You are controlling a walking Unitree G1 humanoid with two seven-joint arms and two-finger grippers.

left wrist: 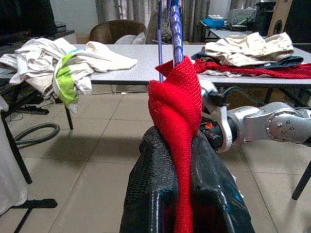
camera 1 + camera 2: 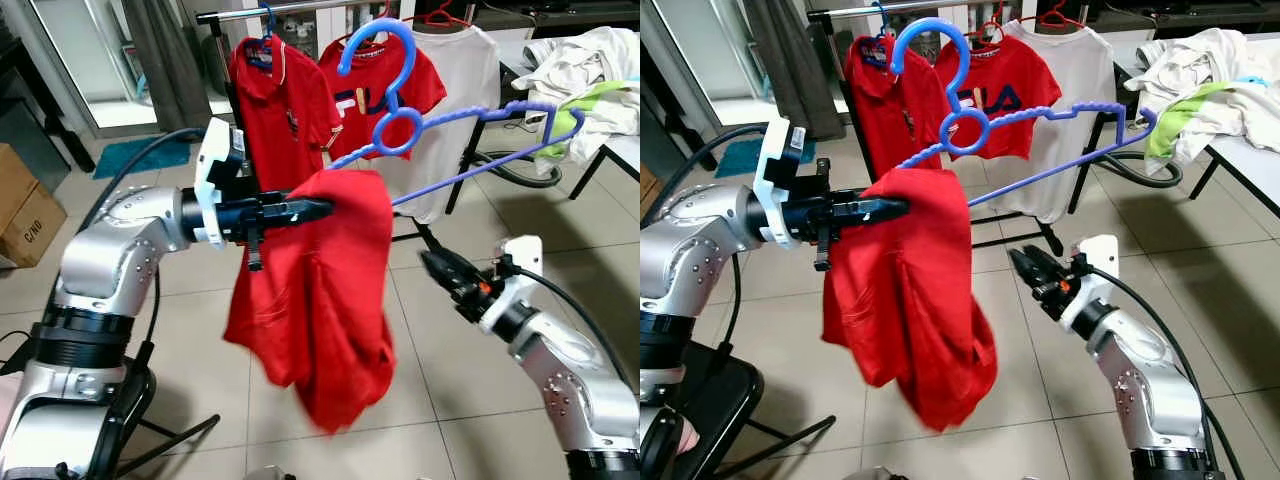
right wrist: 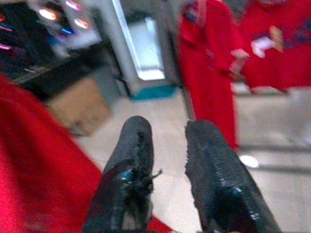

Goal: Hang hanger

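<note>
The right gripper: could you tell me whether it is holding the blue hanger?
No, the right gripper hangs empty and slightly open below the blue hanger, touching nothing.

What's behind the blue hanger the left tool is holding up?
Behind the blue hanger, a rack holds two red shirts and a white one. The left tool grips the draped red shirt, which covers the hanger's left end.

Multi-coloured "FILA" lettering runs across the chest of the red short-sleeved T-shirt (image 2: 992, 98) hanging on the rail at about twelve o'clock. Over at nine o'clock, the brown cardboard box (image 2: 27, 210) carries black print reading roughly "C/NO".
</note>
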